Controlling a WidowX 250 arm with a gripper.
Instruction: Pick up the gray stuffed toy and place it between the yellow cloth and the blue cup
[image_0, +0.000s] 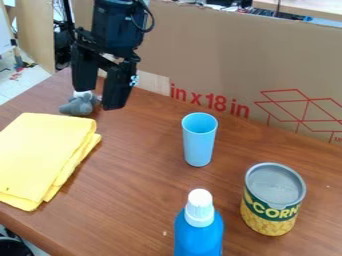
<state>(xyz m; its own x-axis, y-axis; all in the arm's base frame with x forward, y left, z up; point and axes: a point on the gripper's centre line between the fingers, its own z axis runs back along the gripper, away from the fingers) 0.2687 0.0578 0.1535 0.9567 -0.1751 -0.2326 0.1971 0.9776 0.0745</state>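
Blue bottle (198, 233) stands up front. Far back, the robot arm (117, 30) points down, its gripper (99, 99) wide open with nothing in it, near the gray stuffed toy (79, 105) behind the yellow cloth (43, 155).

On your brown wooden table (140, 200), you have a folded yellow cloth (43, 155) at the view's left. Near the middle, your light-blue cup (199, 140) stands upright. Closer to you, a blue bottle (198, 232) with a white cap stands well apart from the cloth, and to its right is your upright corn can (272, 200). Behind them, you see cardboard (220, 55) with red printing.
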